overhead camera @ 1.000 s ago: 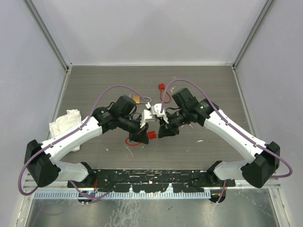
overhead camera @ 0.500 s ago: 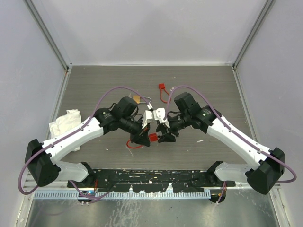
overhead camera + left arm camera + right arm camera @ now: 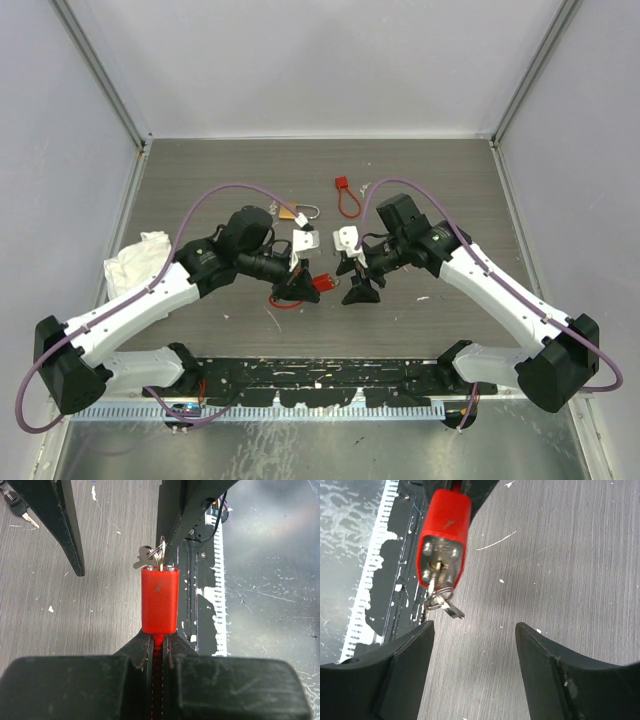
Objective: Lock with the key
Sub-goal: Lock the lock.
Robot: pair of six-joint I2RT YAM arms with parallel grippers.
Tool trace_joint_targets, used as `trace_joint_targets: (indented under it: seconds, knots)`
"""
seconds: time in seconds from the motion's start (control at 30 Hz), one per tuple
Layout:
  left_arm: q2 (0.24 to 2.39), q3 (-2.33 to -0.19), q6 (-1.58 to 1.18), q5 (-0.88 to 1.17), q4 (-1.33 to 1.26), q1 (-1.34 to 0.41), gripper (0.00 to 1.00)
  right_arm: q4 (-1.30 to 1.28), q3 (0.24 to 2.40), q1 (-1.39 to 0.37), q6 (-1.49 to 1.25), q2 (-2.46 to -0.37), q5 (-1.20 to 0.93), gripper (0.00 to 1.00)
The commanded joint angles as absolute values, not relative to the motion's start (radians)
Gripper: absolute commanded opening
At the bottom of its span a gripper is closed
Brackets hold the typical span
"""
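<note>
The grey table (image 3: 450,190) carries both arms, which reach inward to meet at its middle. The left arm (image 3: 150,295) comes in from the near left and the right arm (image 3: 490,285) from the near right. A white cloth (image 3: 138,258) lies crumpled at the left edge.

The left gripper (image 3: 305,286) is pinched tight on the red lock (image 3: 159,600), holding it by the thin red end so that the body points right, toward the other gripper. The right gripper (image 3: 474,630) stands wide apart and has hold of nothing. Its near finger is in line with the lock's keyhole end, clear of it.

A red cable lock (image 3: 343,195) lies far of centre. A brass lock (image 3: 290,212) rests just left of it, near the left wrist.

The key (image 3: 442,597) is a small silver bunch on a ring. One blade sits in the keyhole at the red lock's right end and the rest hangs loose, touched by neither gripper. A dark-headed key (image 3: 17,509) lies on the table just beside the right gripper's far finger.
</note>
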State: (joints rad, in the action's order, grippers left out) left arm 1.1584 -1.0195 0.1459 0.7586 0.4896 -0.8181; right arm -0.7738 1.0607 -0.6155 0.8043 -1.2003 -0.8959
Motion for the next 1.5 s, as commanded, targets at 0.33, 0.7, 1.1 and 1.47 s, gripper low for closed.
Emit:
trace_joint_targets:
  seconds: [0.33,0.7,1.1,1.47]
  knots:
    - [1.206,-1.090,0.172,0.782,0.468,-0.836,0.00,-0.855,1.187,-0.714,0.866,-1.251,-0.792,0.73]
    - [1.160,-1.045,0.144,0.751,0.415,-0.838,0.00,-0.813,1.162,-0.711,0.780,-1.246,-0.880,0.60]
    - [1.128,-1.021,0.208,0.739,0.478,-0.839,0.00,-0.959,1.293,-0.613,0.800,-1.260,-1.012,0.61]
    - [1.173,-1.065,0.213,0.757,0.495,-0.840,0.00,-0.931,1.273,-0.648,0.730,-1.265,-1.006,0.49]
